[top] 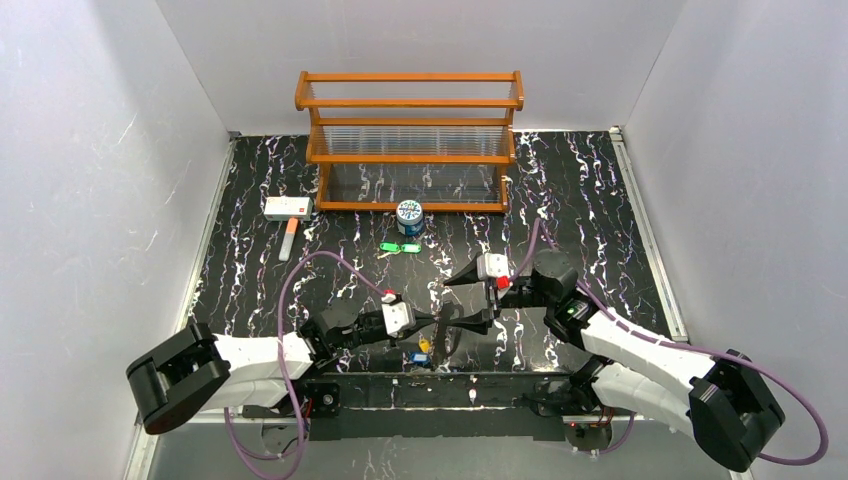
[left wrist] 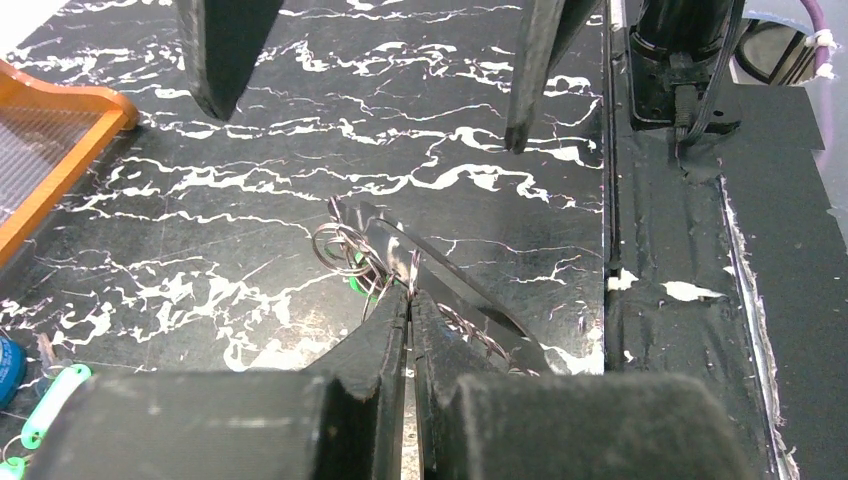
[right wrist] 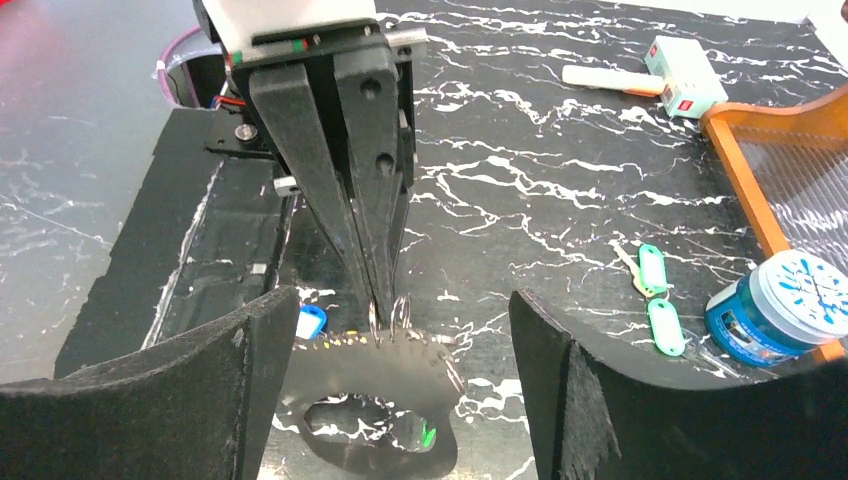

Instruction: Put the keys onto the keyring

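Left gripper (left wrist: 410, 295) — marbled table (left wrist: 250, 170), white walls (top: 90, 150).

Your black, white-veined table (top: 600, 220) carries an orange wooden rack (top: 410, 140) at the back, a round blue-and-white can (top: 409, 217), two green-headed keys (top: 401, 248) near it, and a white rectangular box (top: 287, 207).

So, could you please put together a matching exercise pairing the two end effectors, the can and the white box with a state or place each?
Things:
1. left end effector
2. right end effector
3. blue-and-white can
4. white box with a red mark

States or places:
A. open wide
B. just in front of the wooden rack
C. shut on the keyring
D. to the left of the rack

Pairs: 1-C; 2-A; 3-B; 4-D
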Robot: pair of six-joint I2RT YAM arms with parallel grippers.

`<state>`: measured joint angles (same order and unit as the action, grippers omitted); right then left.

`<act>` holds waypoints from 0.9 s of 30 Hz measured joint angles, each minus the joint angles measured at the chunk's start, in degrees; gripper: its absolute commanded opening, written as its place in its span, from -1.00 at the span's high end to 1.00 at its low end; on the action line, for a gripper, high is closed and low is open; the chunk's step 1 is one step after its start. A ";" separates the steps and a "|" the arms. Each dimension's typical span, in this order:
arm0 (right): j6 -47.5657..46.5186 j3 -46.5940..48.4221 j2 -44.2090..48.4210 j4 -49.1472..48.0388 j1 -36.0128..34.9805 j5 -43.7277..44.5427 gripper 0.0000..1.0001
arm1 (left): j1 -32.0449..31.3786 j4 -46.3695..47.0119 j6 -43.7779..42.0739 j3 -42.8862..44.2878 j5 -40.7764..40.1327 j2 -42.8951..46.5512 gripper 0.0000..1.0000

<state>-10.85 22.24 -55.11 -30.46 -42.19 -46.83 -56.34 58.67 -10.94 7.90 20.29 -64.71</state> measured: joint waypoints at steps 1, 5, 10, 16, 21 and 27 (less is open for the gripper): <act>-0.20 -0.15 0.02 -0.04 0.00 0.26 -0.65 | 0.00 -0.13 -0.20 -0.17 0.00 0.46 1.00; -1.18 -1.11 0.07 0.22 0.00 0.39 -0.41 | 0.00 -0.20 -1.77 -1.29 -0.04 2.80 1.00; -2.34 -1.81 0.39 0.39 0.00 -0.72 0.07 | 0.00 -0.24 -4.61 -2.75 -0.09 5.70 1.00; -3.10 -2.27 0.22 0.33 0.00 -4.17 0.24 | -0.02 -0.35 -6.99 -4.00 -0.50 8.04 1.00; -3.10 -2.27 -1.20 0.31 0.00 -5.03 0.21 | 0.00 -0.35 -5.70 -4.02 -2.25 8.33 1.00; -3.58 -2.21 -4.74 0.37 0.00 -4.79 0.21 | 0.00 -0.17 -1.31 -3.96 -3.34 8.02 1.00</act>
<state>-14.44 20.03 -59.86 -30.09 -42.19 -51.62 -56.34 58.50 -12.25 3.95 16.95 -56.69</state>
